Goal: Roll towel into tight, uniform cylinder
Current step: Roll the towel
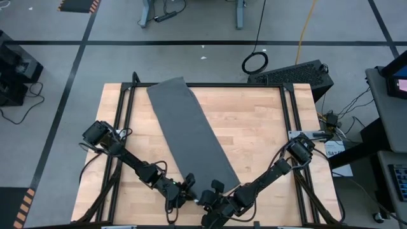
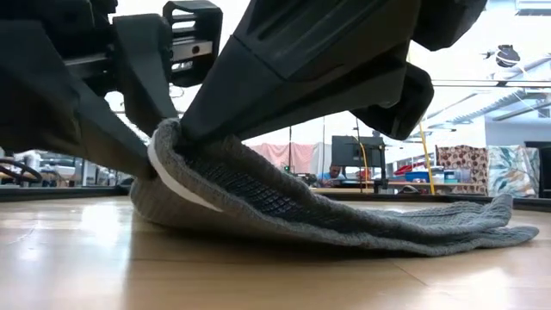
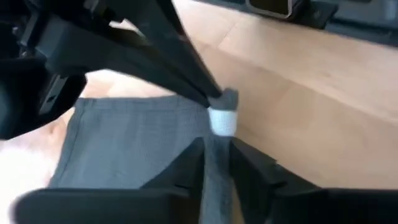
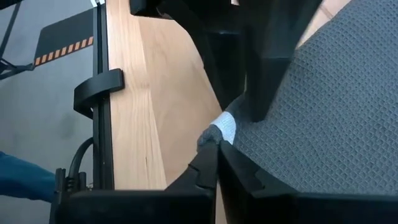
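Observation:
The dark grey towel (image 1: pixel 191 130) lies as a long strip slanting from the table's far left toward its near middle. Its near end (image 2: pixel 215 185), which bears a small white tag (image 3: pixel 222 120), is raised off the wood, while the rest lies flat. Both grippers meet at that near end. My left gripper (image 1: pixel 189 186) is closing on the towel beside the tag. My right gripper (image 1: pixel 210 191) is shut on the towel's corner by the tag. My left gripper is about to pinch a raised ridge of the towel's near edge (image 3: pixel 215 155) between its two fingers, just behind the white tag. The fingers slant down from the table's near left. One layer or several, I cannot tell. My right gripper pinches the towel's near corner (image 4: pixel 211 134) at the white tag between its shut fingers, slanting down from the near right. The corner is lifted clear of the table, and the cloth behind it slopes down onto the wood (image 2: pixel 413 232).
Bare wood (image 1: pixel 267 133) lies on both sides of the strip. A black frame rail (image 4: pixel 99 124) runs along the table's edge. Beyond the far right corner stands a black case (image 1: pixel 299 73).

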Tool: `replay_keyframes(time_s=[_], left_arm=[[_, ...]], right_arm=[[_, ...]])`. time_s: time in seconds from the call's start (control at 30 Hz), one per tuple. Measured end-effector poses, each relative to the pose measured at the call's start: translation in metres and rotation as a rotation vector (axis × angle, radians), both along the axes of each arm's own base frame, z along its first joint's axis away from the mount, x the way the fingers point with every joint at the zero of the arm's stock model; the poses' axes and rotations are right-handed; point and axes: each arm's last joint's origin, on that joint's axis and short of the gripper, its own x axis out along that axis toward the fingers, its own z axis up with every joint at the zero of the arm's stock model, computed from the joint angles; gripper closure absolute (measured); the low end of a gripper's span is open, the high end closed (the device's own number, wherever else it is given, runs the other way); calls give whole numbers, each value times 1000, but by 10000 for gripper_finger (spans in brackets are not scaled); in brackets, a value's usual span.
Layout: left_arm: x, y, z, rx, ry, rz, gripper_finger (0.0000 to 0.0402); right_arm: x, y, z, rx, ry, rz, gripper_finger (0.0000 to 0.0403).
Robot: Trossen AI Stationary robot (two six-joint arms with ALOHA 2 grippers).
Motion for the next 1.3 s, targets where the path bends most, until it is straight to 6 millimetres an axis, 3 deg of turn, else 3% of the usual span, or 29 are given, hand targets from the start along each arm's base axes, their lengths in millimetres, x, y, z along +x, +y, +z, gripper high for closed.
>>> replay_keyframes(time_s=[0.13,0.37,0.67,0.8,0.9,1.13,1.3], left_arm=[[1,1,0,-42,19,19,390],[4,6,-1,-116,77,4,398],[20,7,14,-223,237,-8,400],[35,13,28,-320,262,10,400],[45,23,35,-357,304,25,401],[56,48,34,-426,403,-9,401],[61,54,21,-485,486,-71,401]], right_arm=[[0,0,0,7,0,-6,402],[-2,0,-1,86,46,-27,385],[-37,30,37,265,42,-29,225],[-44,47,38,346,-78,-136,160],[-45,49,30,443,-21,-190,132],[-45,46,32,286,-94,-168,147],[-41,39,32,175,-131,-196,164]])
